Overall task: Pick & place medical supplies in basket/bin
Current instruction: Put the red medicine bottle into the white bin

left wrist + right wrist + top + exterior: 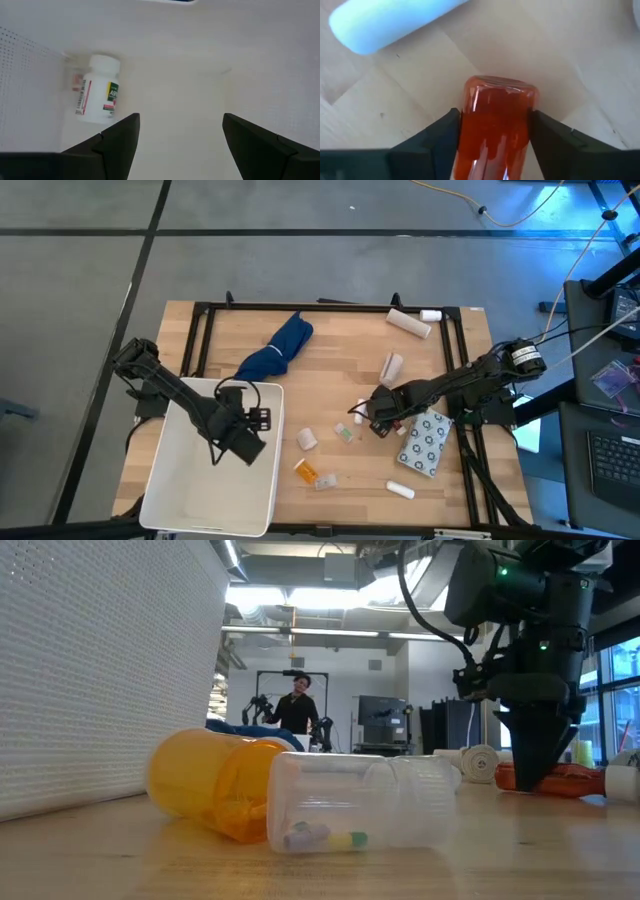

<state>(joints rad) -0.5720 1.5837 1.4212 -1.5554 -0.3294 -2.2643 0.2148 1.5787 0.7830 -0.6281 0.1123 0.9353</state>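
A red bottle (496, 115) lies on its side on the wooden table, right of centre, and my right gripper (495, 122) is closing on it. The white bin (170, 480) stands at the near left. My left gripper (180, 135) hangs open above it, holding nothing. A white bottle (97, 95) lies on the bin's floor. On the table lie a blue cloth (278, 348), a beige roll (408, 323), a dotted white packet (425, 442), an orange pill bottle (306, 471) and a clear vial (360, 805). My right gripper is closing on the red bottle's two long sides (470, 130) with its two fingers (445, 137). The fingers come from above, pointing down, and lie across the bottle. The bottle rests on its side on the table (560, 778).
A black frame (320, 308) runs around the table's edges. Small white bottles (391, 367) (307, 439) and a white tube (400, 490) lie scattered near the red bottle. A person stands in the room far behind the table (300, 705).
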